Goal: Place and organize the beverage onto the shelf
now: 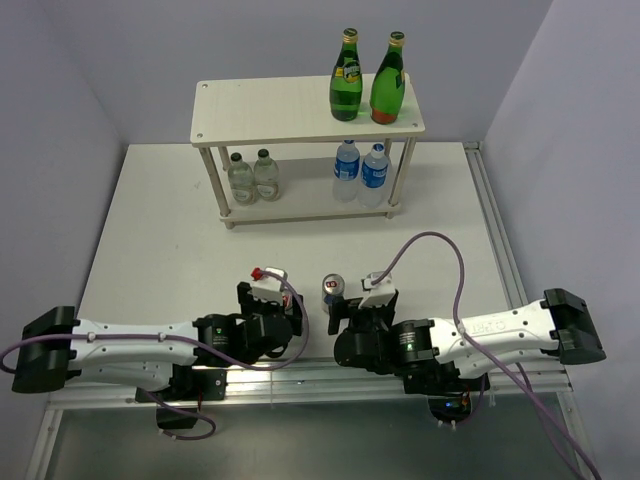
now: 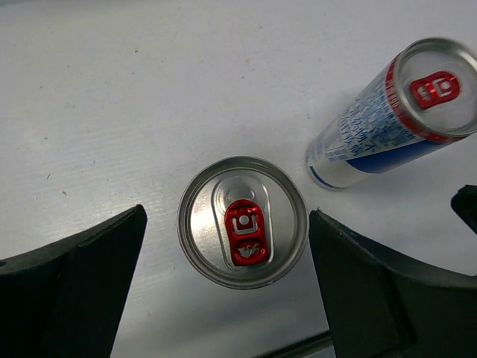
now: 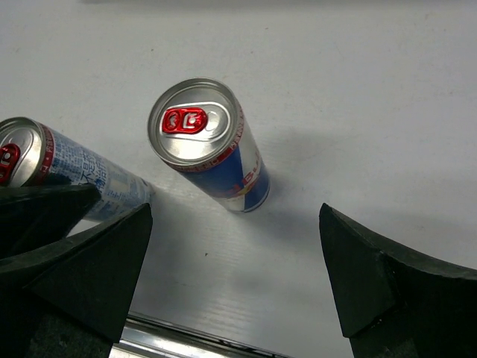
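Two slim silver-blue cans stand upright on the white table near the arms. In the left wrist view, one can [image 2: 242, 222] sits straight below my open left gripper [image 2: 227, 242], between its black fingers and touching neither. The other can [image 2: 395, 112] stands to its upper right. In the top view that second can [image 1: 332, 289] shows clearly, between my left gripper [image 1: 293, 318] and right gripper [image 1: 341, 318]. My right gripper [image 3: 237, 216] is open and empty, with this can [image 3: 209, 145] just ahead of its fingers. The shelf [image 1: 260, 110] holds two green bottles [image 1: 346, 78] on top and two blue-labelled water bottles [image 1: 347, 166] on the lower board.
Two clear bottles [image 1: 252, 176] stand on the left of the shelf's lower board. The left half of the top board is bare. A metal rail [image 1: 330, 380] runs along the table's near edge, under both arms. Grey walls close in the table on three sides.
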Robot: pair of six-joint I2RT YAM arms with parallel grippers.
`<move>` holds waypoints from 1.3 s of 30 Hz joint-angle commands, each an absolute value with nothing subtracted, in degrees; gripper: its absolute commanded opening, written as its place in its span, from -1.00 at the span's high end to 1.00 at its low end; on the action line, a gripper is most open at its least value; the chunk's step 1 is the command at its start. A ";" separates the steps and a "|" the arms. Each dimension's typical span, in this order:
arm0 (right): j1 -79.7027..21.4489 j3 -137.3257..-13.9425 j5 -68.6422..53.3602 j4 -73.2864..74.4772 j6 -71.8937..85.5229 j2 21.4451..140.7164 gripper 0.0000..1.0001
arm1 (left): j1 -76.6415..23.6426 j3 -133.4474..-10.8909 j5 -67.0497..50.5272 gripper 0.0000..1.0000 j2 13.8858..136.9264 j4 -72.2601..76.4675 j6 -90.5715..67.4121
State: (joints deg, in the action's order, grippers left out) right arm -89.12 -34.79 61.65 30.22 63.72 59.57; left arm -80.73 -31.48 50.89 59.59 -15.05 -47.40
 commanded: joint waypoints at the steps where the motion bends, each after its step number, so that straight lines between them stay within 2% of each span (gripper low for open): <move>1: -89.03 -35.25 63.99 23.83 63.11 61.95 -1.00 | -81.04 -30.24 54.67 -0.92 62.92 -8.45 -49.75; 2: -88.60 -34.98 63.72 21.38 61.63 62.48 -1.00 | -81.04 -30.06 55.02 -0.86 63.89 -7.13 -48.96; 8: -85.35 -33.05 61.44 12.41 57.40 66.79 -1.00 | -79.89 -31.29 56.95 -0.85 71.36 -2.29 -48.17; 15: -80.51 -30.32 59.94 0.18 51.86 73.81 -1.00 | -75.24 -28.39 53.70 -0.60 72.68 6.23 -45.70; 20: -78.05 -30.15 60.73 -11.31 45.71 79.79 -0.88 | -72.95 -27.07 52.21 -0.50 73.73 9.92 -43.68; 24: -76.82 -31.73 61.79 -12.56 45.00 84.28 -0.48 | -71.46 -26.81 51.24 -0.29 74.44 11.42 -43.15; 25: -76.73 -31.99 62.14 -12.39 45.52 84.55 -0.22 | -71.37 -26.81 51.07 -0.23 74.53 11.51 -42.89; 27: -76.64 -32.26 62.31 -11.51 45.62 84.29 0.17 | -71.28 -26.98 50.89 0.12 74.53 11.60 -42.63; 28: -76.64 -32.17 62.31 -11.34 45.88 84.03 0.57 | -71.28 -27.16 51.06 0.44 74.44 11.25 -42.71; 29: -76.73 -32.34 62.49 -9.95 46.31 83.76 0.73 | -71.28 -27.33 51.59 0.89 74.27 10.47 -43.24; 30: -76.64 -32.43 62.93 -9.24 46.93 83.24 0.78 | -71.28 -27.42 52.20 0.98 74.01 9.50 -43.59; 33: -76.64 -32.96 63.45 -6.42 47.99 81.74 0.98 | -71.19 -28.73 53.17 0.99 72.78 6.78 -43.86; 39: -77.34 -35.33 65.47 -0.44 47.29 73.67 1.00 | -70.14 -38.83 54.50 0.99 67.16 -5.17 -37.12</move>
State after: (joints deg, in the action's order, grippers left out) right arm -76.99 -31.27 59.94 -1.61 46.59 79.61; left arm -71.07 -31.16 52.12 72.25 -1.83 -42.13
